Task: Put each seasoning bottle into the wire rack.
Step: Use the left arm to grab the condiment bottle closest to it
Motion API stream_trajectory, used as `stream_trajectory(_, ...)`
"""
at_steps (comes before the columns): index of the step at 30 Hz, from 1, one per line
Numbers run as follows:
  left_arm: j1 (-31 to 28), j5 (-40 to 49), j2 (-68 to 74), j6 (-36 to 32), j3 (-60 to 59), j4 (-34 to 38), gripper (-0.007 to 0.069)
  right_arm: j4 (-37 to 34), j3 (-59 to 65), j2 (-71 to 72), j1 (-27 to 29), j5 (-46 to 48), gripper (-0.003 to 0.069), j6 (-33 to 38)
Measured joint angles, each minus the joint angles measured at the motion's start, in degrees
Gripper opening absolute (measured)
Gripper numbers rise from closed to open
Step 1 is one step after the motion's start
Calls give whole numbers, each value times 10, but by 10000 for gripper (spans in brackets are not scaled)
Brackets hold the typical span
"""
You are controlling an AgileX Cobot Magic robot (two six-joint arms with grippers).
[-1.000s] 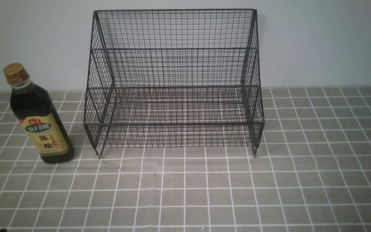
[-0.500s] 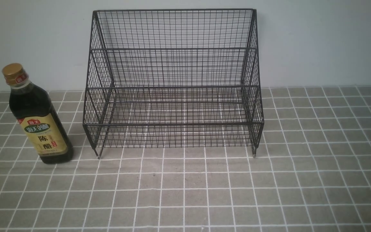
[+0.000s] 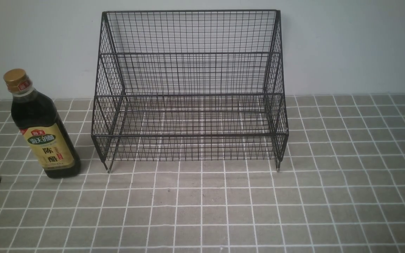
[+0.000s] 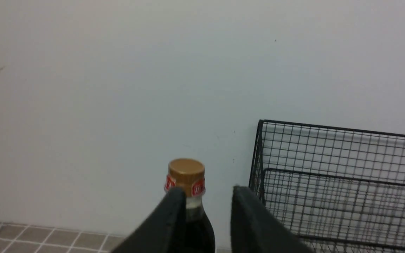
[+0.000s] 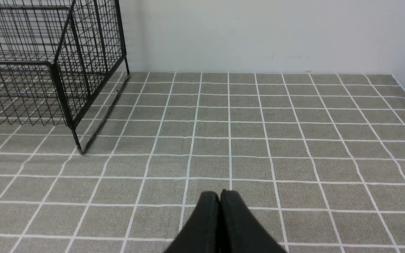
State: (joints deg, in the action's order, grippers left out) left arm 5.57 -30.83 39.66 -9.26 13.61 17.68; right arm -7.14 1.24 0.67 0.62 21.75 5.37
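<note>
Nearest the robot, the right pincer [image 5: 220,193] hangs low over bare tiles with its jaws pressed together and nothing between them, the rack's right foot off at about ten o'clock from it. The left pincer [image 4: 207,189] shows in the front view only as a dark blur at the left edge. Its own wrist view shows the jaws parted and empty, pointed at the neck of the seasoning bottle [image 3: 42,133] without touching it. The grey tiled surface [image 3: 223,211] carries nothing else in the foreground. Further back, the bottle stands upright on the tiles at about nine o'clock from the wire rack [image 3: 188,95], just beside its left side but outside it, gold cap up and label facing the robot. In the front view the left pincer sits at roughly nine o'clock from the bottle's base, near but apart. The rack stands on its short feet against the pale wall [image 3: 346,45], and no bottle shows on any of its stepped tiers. By this reckoning the task is at its start: nothing is placed, nothing is gripped, and the one bottle in view has yet to be grasped, lifted over the front rail and set on a tier.
</note>
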Motion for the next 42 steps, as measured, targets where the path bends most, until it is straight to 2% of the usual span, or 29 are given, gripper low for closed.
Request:
stream_trajectory(4, 0, -18, 110, -10, 71, 6, 416, 0, 0, 0, 0, 0, -15, 0)
stream_trajectory(5, 0, -18, 115, -12, 78, 7, 434, 0, 0, 0, 0, 0, -15, 0)
stream_trajectory(8, 0, -28, 190, -40, 135, 50, 556, 0, 0, 0, 0, 0, -15, 0)
stream_trajectory(13, 0, -51, 269, -101, 189, 112, 612, 0, 0, 0, 0, 0, -15, 0)
stream_trajectory(21, 0, -91, 363, -173, 239, 127, 601, 0, 0, 0, 0, 0, -15, 0)
stream_trajectory(30, 0, -146, 463, -179, 251, 169, 591, 0, 0, 0, 0, 0, -15, 0)
stream_trajectory(36, 1, -169, 511, -179, 252, 169, 587, 0, 0, 0, 0, 0, -15, 0)
stream_trajectory(42, 3, -196, 537, -128, 254, 147, 387, 0, 0, 0, 0, 0, -15, 0)
